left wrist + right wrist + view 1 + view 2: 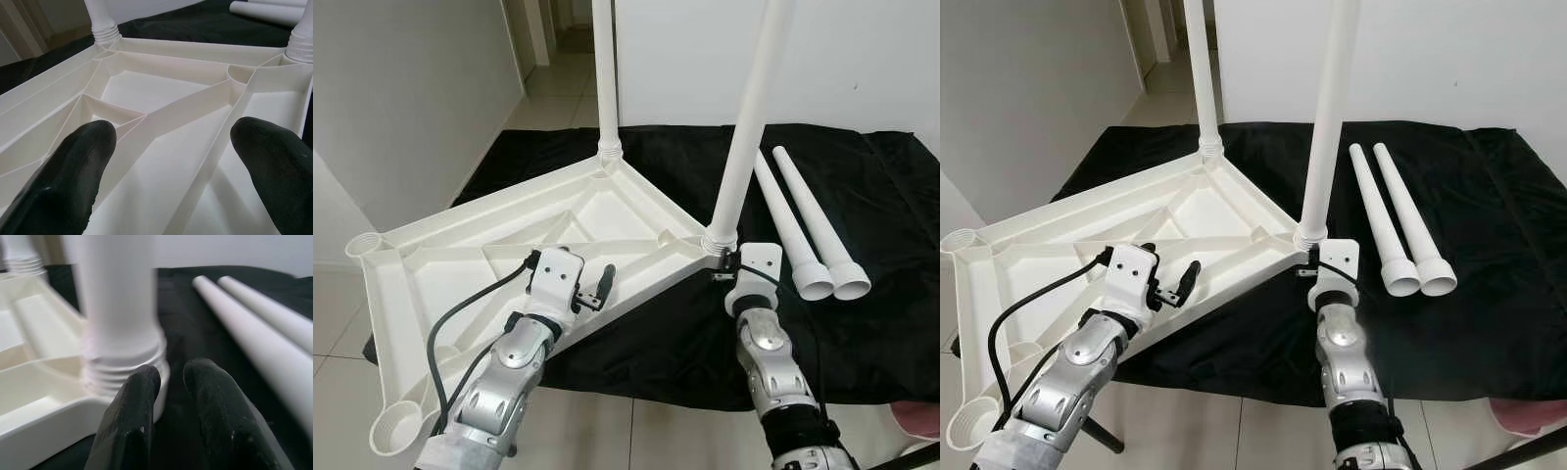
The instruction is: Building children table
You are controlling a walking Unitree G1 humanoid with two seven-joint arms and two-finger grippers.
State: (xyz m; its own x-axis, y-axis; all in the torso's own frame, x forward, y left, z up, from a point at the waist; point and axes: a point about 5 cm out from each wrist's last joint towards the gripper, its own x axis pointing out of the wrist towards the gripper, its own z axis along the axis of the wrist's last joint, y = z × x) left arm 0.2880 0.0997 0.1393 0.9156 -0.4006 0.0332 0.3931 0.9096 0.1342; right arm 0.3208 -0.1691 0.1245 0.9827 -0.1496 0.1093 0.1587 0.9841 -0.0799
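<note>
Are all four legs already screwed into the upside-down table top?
No, two legs stand in corner sockets of the table top, while two loose legs lie on the black cloth.

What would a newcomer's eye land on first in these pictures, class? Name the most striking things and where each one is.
The upturned white tabletop lies ribbed side up on a black cloth, with two white legs standing from its far corners. Two loose legs lie side by side on the cloth to the right. The left gripper hovers open over the ribs, while the right gripper sits nearly closed at the nearer standing leg's base.
</note>
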